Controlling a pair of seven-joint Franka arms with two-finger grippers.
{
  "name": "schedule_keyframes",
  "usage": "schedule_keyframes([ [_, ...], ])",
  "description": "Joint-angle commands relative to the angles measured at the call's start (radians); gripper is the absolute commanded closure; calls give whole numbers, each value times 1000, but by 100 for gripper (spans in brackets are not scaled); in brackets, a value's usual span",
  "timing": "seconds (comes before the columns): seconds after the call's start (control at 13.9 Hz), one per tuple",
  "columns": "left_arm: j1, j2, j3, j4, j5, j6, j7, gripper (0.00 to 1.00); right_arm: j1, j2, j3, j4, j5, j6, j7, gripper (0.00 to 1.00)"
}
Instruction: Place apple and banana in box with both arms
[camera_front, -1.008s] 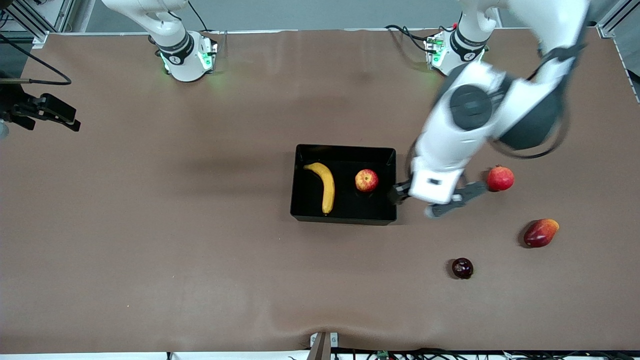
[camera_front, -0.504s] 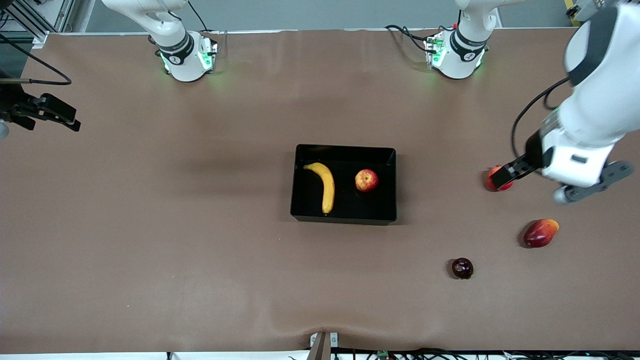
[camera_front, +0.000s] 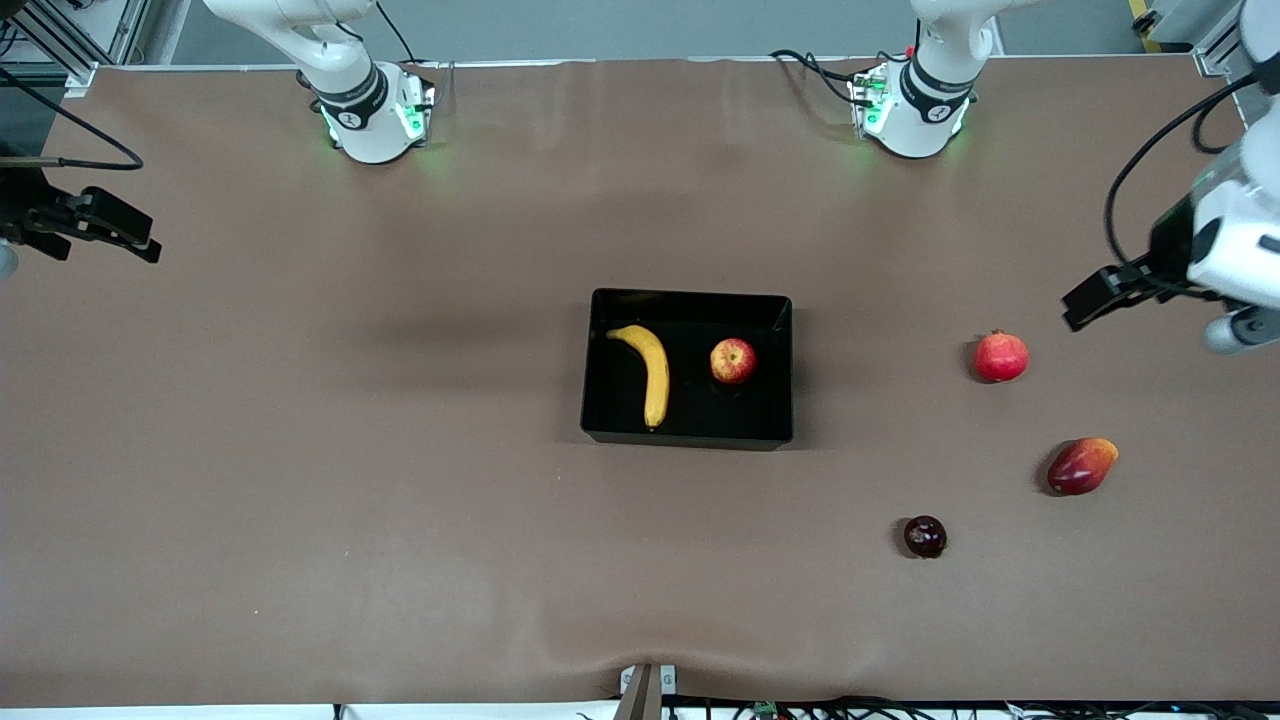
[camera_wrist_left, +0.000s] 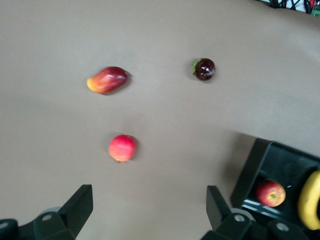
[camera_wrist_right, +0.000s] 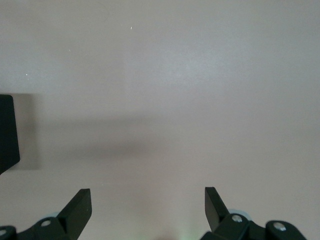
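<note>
Black box (camera_front: 688, 435) already holds banana (camera_front: 652, 372) and apple (camera_front: 733, 361). Left gripper (camera_wrist_left: 149, 212) and right gripper (camera_wrist_right: 148, 208) hang spread, empty; only retreat seems left.

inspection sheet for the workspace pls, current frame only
Surface: brown table, bare around the fruit.
Job's things: banana and apple apart in the box.
Clutter: pomegranate, mango-like fruit, dark fruit, toward the left arm's end.
Grippers: left gripper open, empty, over table near the pomegranate; right gripper open, empty, over bare table.
Cables: black cable on left arm.
Surroundings: two other white robot arms at the table's back edge, metal frames and floor beyond.
</note>
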Motion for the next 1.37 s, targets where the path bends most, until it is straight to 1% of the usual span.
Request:
schedule_keyframes([
  [0.0, -70, -77, 150, -34, -31, -53, 191, 0, -4, -2, 2, 4, 13, 0, 7, 0],
  [0.14, -182, -112, 310, -45, -77, -98, 259, 0, -4, -2, 2, 4, 14, 0, 7, 0],
  [0.22, -220, -134, 367, -63, -92, -102, 268, 0, -4, -2, 2, 4, 14, 0, 7, 0],
  [0.29, -234, -161, 390, -89, -95, -102, 274, 0, -3, -2, 2, 4, 14, 2, 7, 0],
  [0.36, -237, -184, 392, -115, -95, -102, 276, 0, -1, -2, 4, 4, 14, 3, 7, 0],
  [0.5, -234, -206, 392, -132, -95, -102, 276, 0, 3, -2, 5, 4, 13, 5, 5, 0],
  [1.3, -224, -214, 392, -131, -100, -118, 280, 0, 11, -3, 8, 4, 11, 3, 1, 0],
])
